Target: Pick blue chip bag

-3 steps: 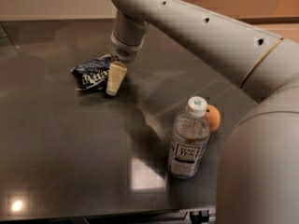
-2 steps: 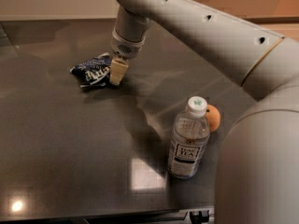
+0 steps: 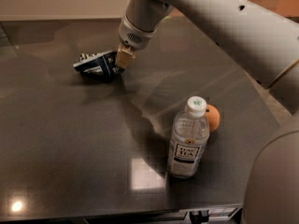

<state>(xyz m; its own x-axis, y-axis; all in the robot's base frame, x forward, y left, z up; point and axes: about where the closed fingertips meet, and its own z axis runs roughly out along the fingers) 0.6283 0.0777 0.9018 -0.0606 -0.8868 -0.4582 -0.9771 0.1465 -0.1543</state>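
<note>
The blue chip bag [image 3: 96, 65] is a crumpled dark navy foil bag with white lettering, at the back left of the dark table [image 3: 60, 139]. My gripper [image 3: 122, 60] comes down from the upper right on a long white arm. Its tan fingers [image 3: 124, 57] are closed on the bag's right end. That end is raised a little off the surface, while the left end hangs low over the table.
A clear water bottle [image 3: 188, 146] with a white cap stands front right, with an orange [image 3: 213, 117] just behind it. My arm's large white link [image 3: 275, 181] fills the right side. The table's front edge [image 3: 117, 213] runs along the bottom.
The gripper has moved up and away from the camera, and the bag's right end has risen with it. The bottle and the orange have not moved.
</note>
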